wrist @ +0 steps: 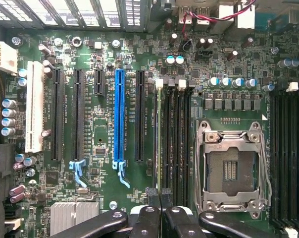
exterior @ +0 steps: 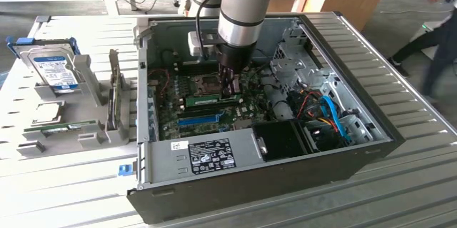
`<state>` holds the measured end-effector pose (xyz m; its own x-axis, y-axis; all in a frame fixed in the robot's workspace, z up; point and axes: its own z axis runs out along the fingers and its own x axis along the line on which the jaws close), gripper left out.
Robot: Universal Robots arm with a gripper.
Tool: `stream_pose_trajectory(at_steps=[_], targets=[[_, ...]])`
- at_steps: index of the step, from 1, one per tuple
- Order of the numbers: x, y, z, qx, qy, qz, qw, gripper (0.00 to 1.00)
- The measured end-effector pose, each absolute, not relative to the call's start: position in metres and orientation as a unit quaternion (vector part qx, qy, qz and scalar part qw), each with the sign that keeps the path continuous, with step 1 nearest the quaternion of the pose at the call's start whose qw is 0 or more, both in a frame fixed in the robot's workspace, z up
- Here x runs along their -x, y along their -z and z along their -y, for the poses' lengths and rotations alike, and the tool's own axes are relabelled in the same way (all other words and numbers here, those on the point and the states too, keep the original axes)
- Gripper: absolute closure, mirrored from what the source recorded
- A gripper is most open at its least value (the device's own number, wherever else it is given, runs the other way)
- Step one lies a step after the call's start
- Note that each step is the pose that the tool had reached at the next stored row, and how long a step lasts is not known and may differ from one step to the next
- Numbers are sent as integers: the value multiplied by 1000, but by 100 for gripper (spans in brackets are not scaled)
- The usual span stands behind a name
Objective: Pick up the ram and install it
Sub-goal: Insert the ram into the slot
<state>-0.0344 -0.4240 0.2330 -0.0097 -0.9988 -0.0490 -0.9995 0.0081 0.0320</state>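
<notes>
The ram is a thin green stick standing on edge in a motherboard slot inside the open computer case. In the wrist view the ram shows edge-on as a narrow strip between the black slots, with a white latch at its far end. My gripper reaches straight down into the case, at the end of the stick on the exterior view's right. The fingertips are pressed together, so my gripper is shut right at that near end. I cannot tell whether they pinch the ram or rest on top of it.
A long blue slot and an open CPU socket flank the ram slots. On the exterior view's left, a grey rack holds a hard drive and another green stick. A person stands at the exterior view's right.
</notes>
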Motion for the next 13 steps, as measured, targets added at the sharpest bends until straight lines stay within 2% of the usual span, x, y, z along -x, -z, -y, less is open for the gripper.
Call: stream_pose_trajectory(at_steps=[13], targets=[[37, -233, 424, 704, -29, -710, 6, 88]])
